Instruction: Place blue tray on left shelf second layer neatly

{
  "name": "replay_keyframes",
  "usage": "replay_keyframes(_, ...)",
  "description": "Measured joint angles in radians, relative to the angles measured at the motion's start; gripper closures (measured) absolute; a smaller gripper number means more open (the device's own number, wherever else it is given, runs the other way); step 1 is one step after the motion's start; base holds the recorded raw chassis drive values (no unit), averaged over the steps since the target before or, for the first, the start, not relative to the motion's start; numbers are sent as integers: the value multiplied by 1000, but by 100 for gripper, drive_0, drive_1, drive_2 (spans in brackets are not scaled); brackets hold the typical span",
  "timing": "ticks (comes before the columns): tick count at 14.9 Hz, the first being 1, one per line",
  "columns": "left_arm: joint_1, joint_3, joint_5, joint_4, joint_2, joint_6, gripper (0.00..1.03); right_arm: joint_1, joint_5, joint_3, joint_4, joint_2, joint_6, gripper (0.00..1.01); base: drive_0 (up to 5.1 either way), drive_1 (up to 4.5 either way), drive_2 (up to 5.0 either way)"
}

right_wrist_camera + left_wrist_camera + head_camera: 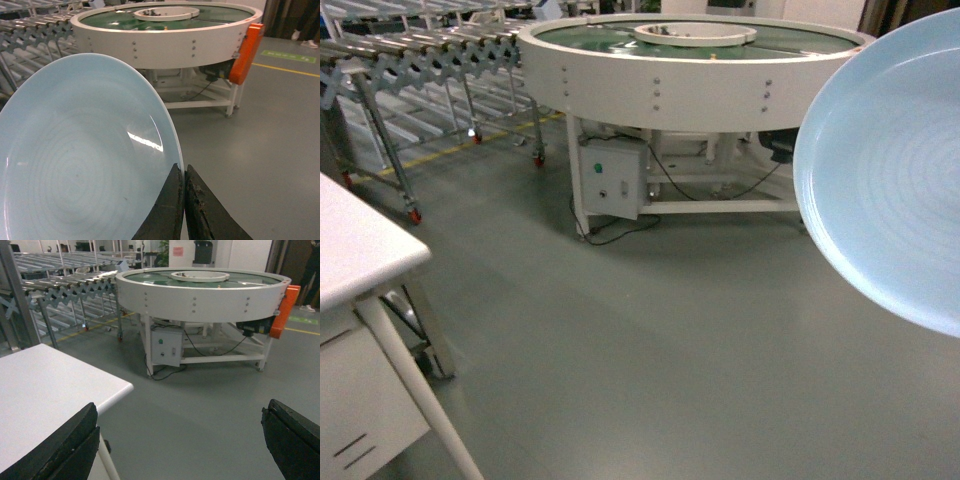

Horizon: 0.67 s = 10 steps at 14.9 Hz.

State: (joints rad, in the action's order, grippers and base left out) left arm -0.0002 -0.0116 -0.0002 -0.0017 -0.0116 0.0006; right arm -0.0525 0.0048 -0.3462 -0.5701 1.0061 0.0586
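The right claw [183,200] is pinched tight on the rim of the blue tray [80,160], held tilted in the air, the left claw [180,445] gapes wide and bare beside the white tabletop [45,390], and the round conveyor [690,65] stands beyond.

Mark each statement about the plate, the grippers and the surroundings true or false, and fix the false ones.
1. The right gripper is pinched on the blue tray rim. True.
2. The left gripper holds a crate. False: it is open and empty.
3. The blue tray rests on the white table. False: it is held in the air.
4. A round conveyor table stands ahead. True.
5. Its control box is orange. False: it is light grey.
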Motion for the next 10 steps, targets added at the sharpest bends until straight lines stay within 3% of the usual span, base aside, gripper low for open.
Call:
replay_keyframes(4,0,0,-2,-1,0,0,5,0,0,0,0,0,0,99,299,-374,-374)
replay_keyframes(10,0,0,0,-2,0,0,5,0,3,0,0,0,0,99,-141,-96,-187)
